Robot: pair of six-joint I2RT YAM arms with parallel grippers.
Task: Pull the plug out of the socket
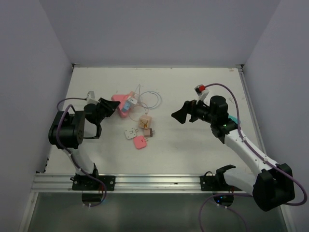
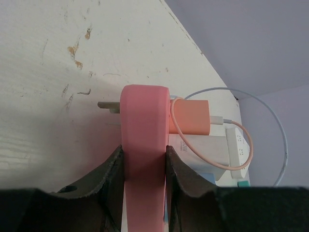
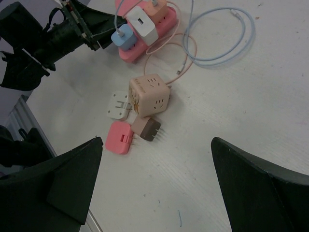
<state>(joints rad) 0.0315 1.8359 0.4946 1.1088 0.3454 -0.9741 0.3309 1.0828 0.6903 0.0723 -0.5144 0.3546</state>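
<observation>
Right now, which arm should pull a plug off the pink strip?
Right. The left gripper is shut on the strip, bracing it. The right gripper is open and free, with the plugs in its wrist view.

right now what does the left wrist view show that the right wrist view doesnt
Only the left wrist view: a close side look at the left gripper clamped on the pink power strip, with metal prongs sticking out beside the strip.
Only the right wrist view: the open right gripper, a peach cube socket, a white adapter, a pink plug and a brown plug.
Both: the strip, its white charger, orange charger, pink cable and light blue cable.
</observation>
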